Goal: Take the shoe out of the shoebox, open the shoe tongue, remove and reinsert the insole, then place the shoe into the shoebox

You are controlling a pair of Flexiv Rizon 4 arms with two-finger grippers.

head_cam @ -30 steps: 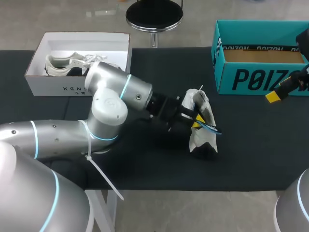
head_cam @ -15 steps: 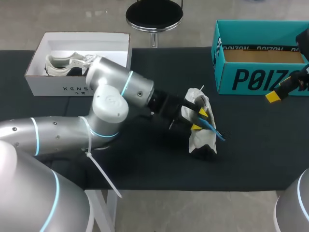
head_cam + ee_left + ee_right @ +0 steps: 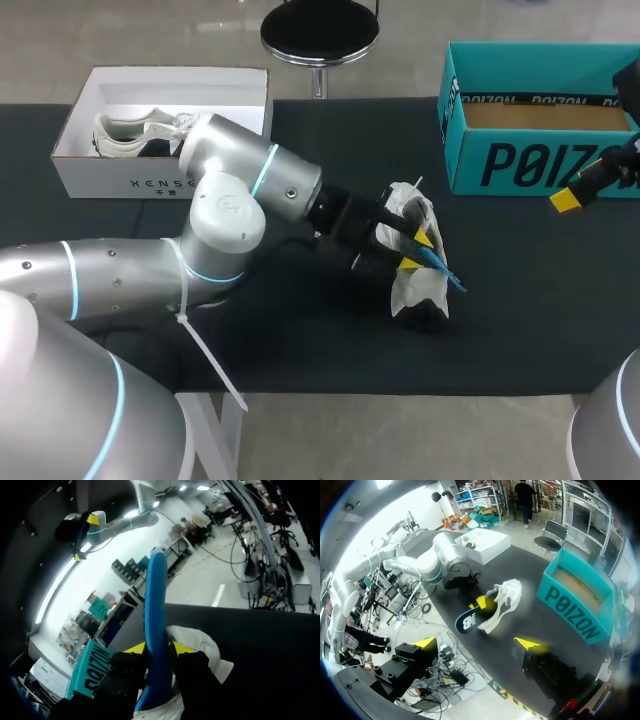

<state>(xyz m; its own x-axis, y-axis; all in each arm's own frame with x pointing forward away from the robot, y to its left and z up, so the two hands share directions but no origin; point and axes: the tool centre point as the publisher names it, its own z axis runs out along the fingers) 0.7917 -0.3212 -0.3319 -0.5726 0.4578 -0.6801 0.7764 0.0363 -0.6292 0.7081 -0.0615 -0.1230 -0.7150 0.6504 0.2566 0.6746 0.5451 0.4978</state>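
The right gripper (image 3: pixel 476 643) hangs well clear of the worktop (image 3: pixel 530 575), its fingers wide apart. Ahead, the white shoe (image 3: pixel 504 597) stands upright, its opening facing up. The left gripper (image 3: pixel 479 602) is seemingly at its opening. The teal shoebox (image 3: pixel 572 605) stands near.

The counter (image 3: pixel 520 300) is a broad piece of furniture with a flat, matte black top that spans the head view from side to side. Its far edge and its near edge both run straight across. Light falls on it from above and fairly evenly, so shadows on the black top are soft and sit close under whatever casts them. In the left wrist view the counter (image 3: pixel 270 640) shows as a dark plane with a straight far edge. In the right wrist view the counter (image 3: pixel 520 565) appears as a dark slab, brightly lit along one side.
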